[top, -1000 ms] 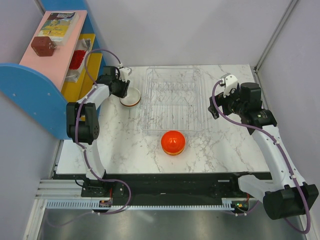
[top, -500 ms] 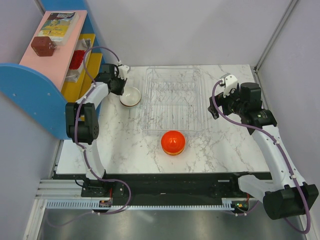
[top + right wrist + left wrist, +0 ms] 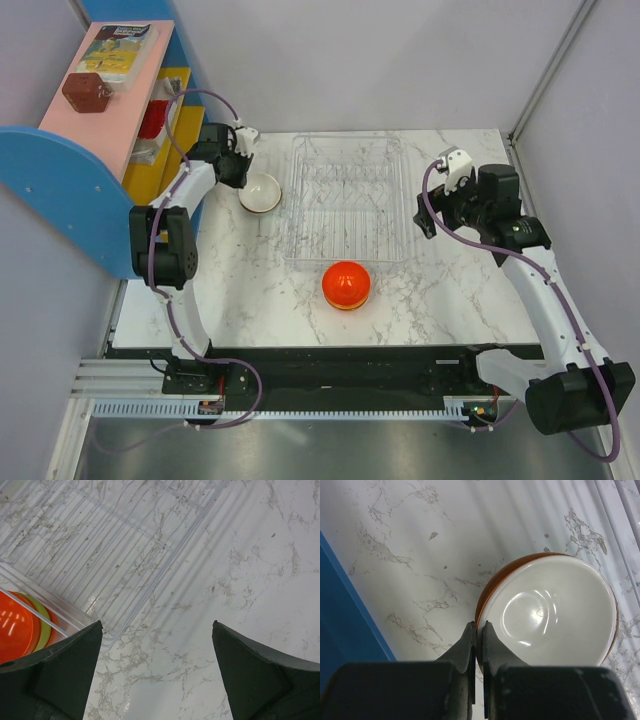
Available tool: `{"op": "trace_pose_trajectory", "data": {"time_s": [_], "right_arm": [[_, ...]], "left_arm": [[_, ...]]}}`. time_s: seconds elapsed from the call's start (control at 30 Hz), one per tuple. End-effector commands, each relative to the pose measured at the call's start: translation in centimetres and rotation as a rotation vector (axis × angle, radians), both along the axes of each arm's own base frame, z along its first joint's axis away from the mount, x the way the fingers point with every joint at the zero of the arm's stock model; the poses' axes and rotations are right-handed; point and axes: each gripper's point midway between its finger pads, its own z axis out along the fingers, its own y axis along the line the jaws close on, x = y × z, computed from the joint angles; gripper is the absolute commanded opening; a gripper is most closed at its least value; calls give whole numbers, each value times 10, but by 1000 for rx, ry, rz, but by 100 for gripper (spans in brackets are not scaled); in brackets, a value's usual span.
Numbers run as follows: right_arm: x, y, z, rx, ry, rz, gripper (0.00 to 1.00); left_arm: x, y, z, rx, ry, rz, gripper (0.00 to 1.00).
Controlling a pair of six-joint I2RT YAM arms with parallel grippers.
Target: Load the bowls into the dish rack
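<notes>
The white-glazed bowl (image 3: pixel 547 612), round, brown on the outside and glossy within, stands upright on the desk just left of the dish rack (image 3: pixel 292 205), near its far left corner. It looks like ceramic: stiff, fairly heavy for its size, slick under a pad and likely to chip if knocked on wire. The thin rim is the only place narrow enough to pinch. A hold there hangs the whole weight to one side, so the bowl will probably tip and swing when lifted.

The left claw (image 3: pixel 479 632) is pinched shut on that rim at the side farthest from the rack, one finger inside the lip and one outside.

The see-through silvery wire rack lies flat in the middle of the white marbled desk (image 3: pixel 440 290) with no bowl in it.

An orange bowl (image 3: pixel 346 284), open side up on a yellow-green one, sits just beside the rack's near wall. It offers a free rim to pinch.

The right claw (image 3: pixel 155 630) hangs spread wide above bare desk at the rack's right side, holding nothing.
</notes>
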Motion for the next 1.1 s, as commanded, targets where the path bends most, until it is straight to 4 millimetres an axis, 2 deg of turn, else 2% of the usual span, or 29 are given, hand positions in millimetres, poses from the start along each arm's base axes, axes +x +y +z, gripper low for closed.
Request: {"op": "trace_pose_trajectory", "data": {"time_s": [0.0, 0.27, 0.4, 0.53, 0.57, 0.6, 0.63, 0.67, 0.7, 0.73, 0.8, 0.83, 1.0, 1.07], "right_arm": [[5, 10, 2, 46, 6, 28, 98], [15, 31, 10, 149, 59, 80, 98], [19, 51, 33, 234, 61, 167, 98], [18, 83, 56, 407, 121, 306, 98], [21, 92, 56, 487, 193, 304, 98], [14, 103, 60, 551, 233, 373, 98], [21, 108, 69, 596, 215, 400, 98], [24, 113, 62, 665, 293, 380, 98], [23, 117, 64, 708, 320, 398, 98], [33, 121, 67, 732, 282, 421, 98], [35, 125, 61, 806, 355, 394, 98], [41, 128, 63, 824, 328, 426, 98], [41, 135, 59, 999, 469, 424, 98], [44, 136, 57, 1009, 440, 442, 98]], "left_arm": [[4, -8, 79, -37, -159, -41, 2], [-10, -10, 131, -56, -240, -58, 2], [-27, -23, 155, -114, -273, -115, 2], [-49, -52, 169, -226, -274, -230, 2], [-56, -63, 175, -261, -280, -278, 2], [-60, -69, 175, -272, -277, -302, 2], [-64, -80, 176, -283, -280, -340, 2], [-72, -90, 182, -313, -287, -392, 2], [-76, -96, 184, -326, -292, -415, 2], [-80, -107, 185, -338, -301, -449, 2], [-89, -119, 189, -360, -320, -501, 2], [-90, -128, 196, -366, -352, -527, 2], [-102, -154, 209, -396, -404, -603, 2], [-109, -166, 211, -423, -394, -644, 2]]}}
